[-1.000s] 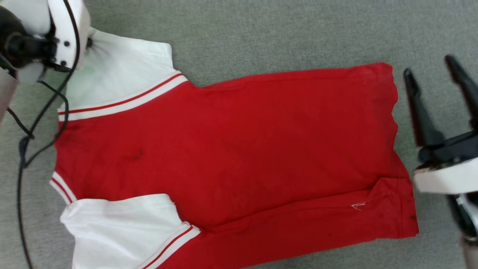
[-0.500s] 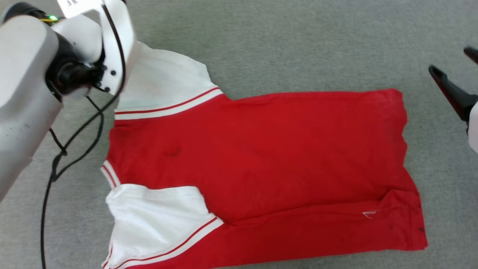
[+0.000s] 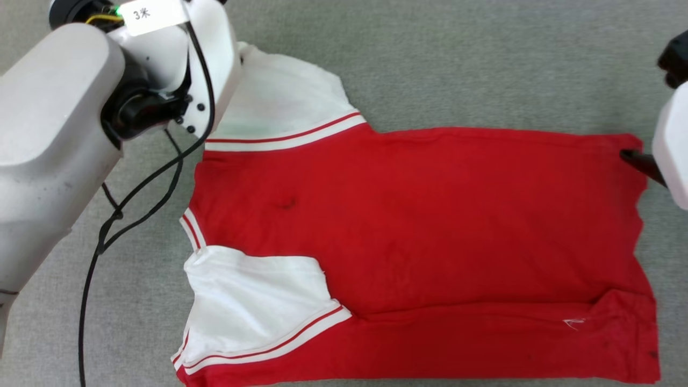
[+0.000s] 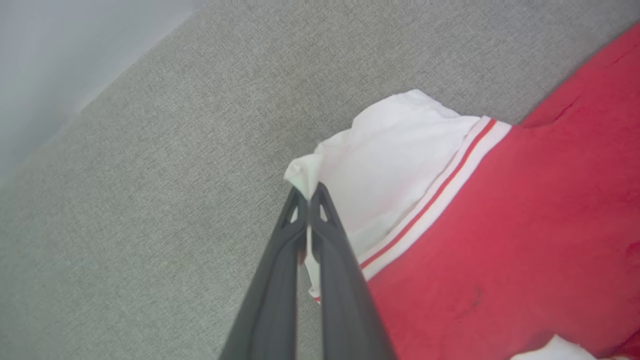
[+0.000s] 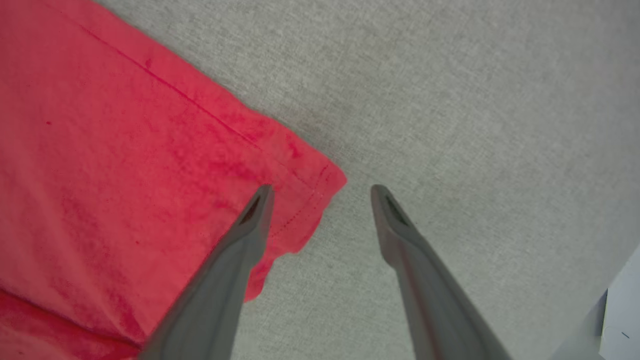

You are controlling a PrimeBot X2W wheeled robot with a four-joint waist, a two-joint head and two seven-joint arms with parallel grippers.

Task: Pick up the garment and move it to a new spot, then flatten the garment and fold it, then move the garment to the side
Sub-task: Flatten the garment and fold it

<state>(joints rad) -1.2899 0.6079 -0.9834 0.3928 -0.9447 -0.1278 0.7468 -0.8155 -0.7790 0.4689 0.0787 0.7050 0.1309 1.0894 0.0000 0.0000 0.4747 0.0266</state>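
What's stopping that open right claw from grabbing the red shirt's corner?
Nothing visible. The right gripper hangs open astride the garment's hem corner; the left gripper is shut on the white sleeve.

The left arm (image 3: 48, 123) has a big, rounded, pale grey shell with a few small dark marks. At its end a black round joint (image 3: 137, 110) sits inside a white bracket (image 3: 212, 59), which carries small dark screws (image 3: 200, 107). A white label (image 3: 153, 12) on top bears a handwritten "3" and one more sign. Beside it are a green light (image 3: 114, 9) and a yellow wire (image 3: 99, 19). A thin black cable (image 3: 115, 215) runs from the bracket in a loop. The left gripper (image 4: 307, 192) has two long dark grey fingers, each with a triangular hole near the tip. The right gripper (image 5: 322, 192) has the same fingers, with a narrow slot by the tip. The right arm (image 3: 672, 150) is white, with a black part (image 3: 676, 56) above.
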